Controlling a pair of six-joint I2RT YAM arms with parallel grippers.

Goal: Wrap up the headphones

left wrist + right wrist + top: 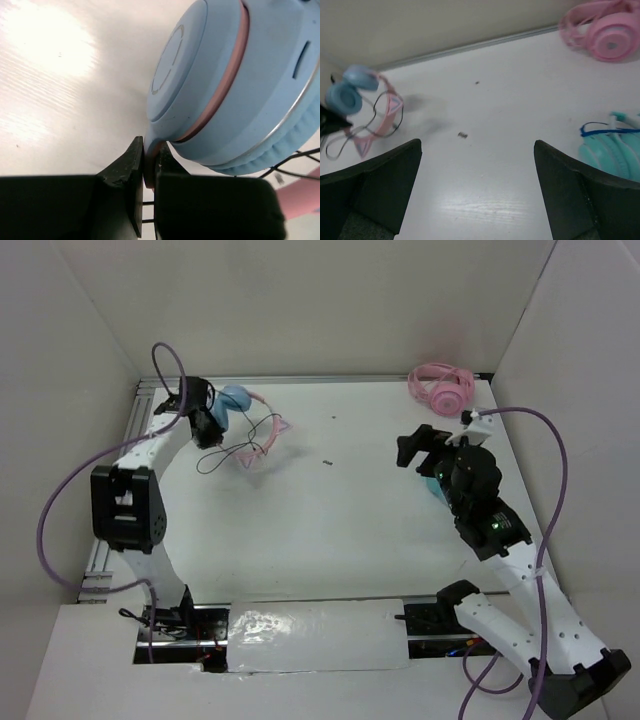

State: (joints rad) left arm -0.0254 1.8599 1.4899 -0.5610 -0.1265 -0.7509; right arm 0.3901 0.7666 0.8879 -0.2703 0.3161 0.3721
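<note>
The headphones (243, 415), with light blue ear cups and a pink cat-ear headband, are at the far left of the table, their thin black cable (222, 452) looped loosely beside them. My left gripper (208, 420) is shut on the headband's end, where it joins one blue ear cup (225, 85). The headphones also show at the left of the right wrist view (362, 107). My right gripper (477, 165) is open and empty above the table's right side (420, 450).
All-pink headphones (440, 388) lie at the far right corner. Teal headphones (610, 150) lie under my right arm near the right wall. A small dark speck (327, 462) lies mid-table. White walls enclose three sides.
</note>
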